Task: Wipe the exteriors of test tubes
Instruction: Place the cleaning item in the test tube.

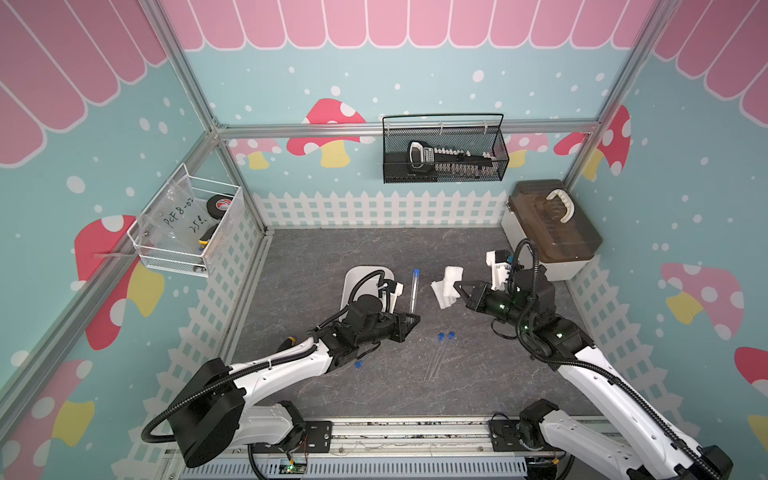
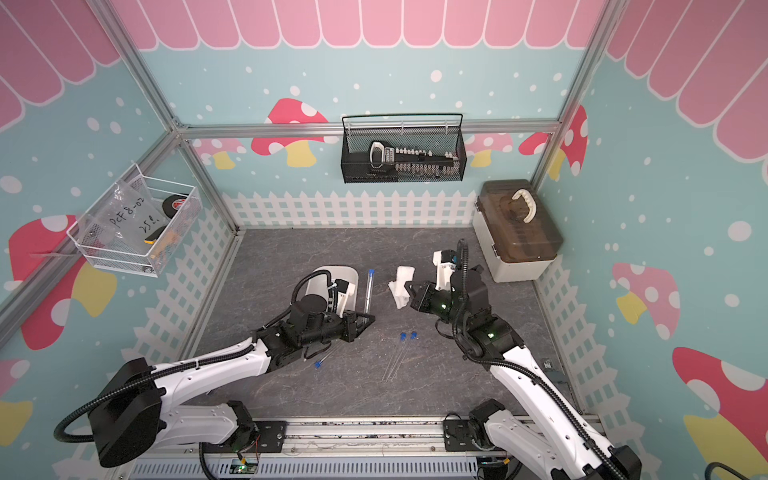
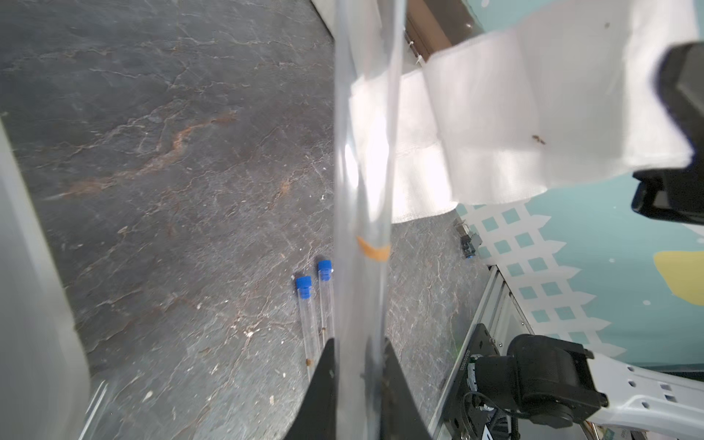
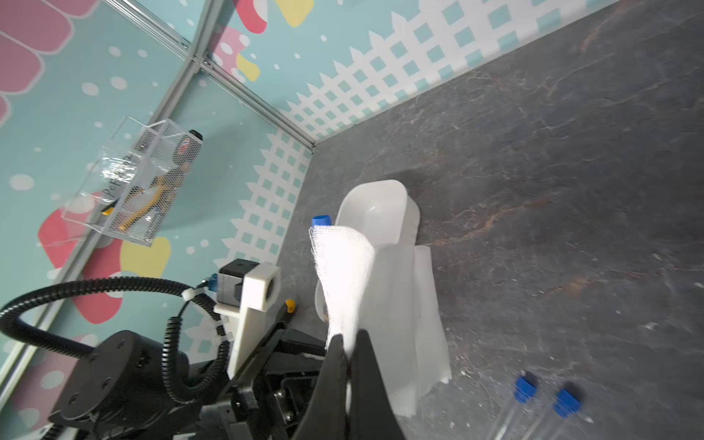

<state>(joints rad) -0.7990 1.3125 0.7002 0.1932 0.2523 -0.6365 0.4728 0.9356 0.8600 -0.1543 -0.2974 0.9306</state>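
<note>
Cloth (image 1: 445,284) being pinched in right tool (image 1: 458,291), tube (image 1: 414,291) being clamped in left tool (image 1: 412,319). Risking long tube levering loose under wiping.

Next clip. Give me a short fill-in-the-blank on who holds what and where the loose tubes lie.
1. The left gripper is shut on a tube with a ____ cap.
2. The right gripper is shut on the white ____.
3. ____ tubes lie side by side on the table between the arms.
Missing words: blue; cloth; two.
</note>
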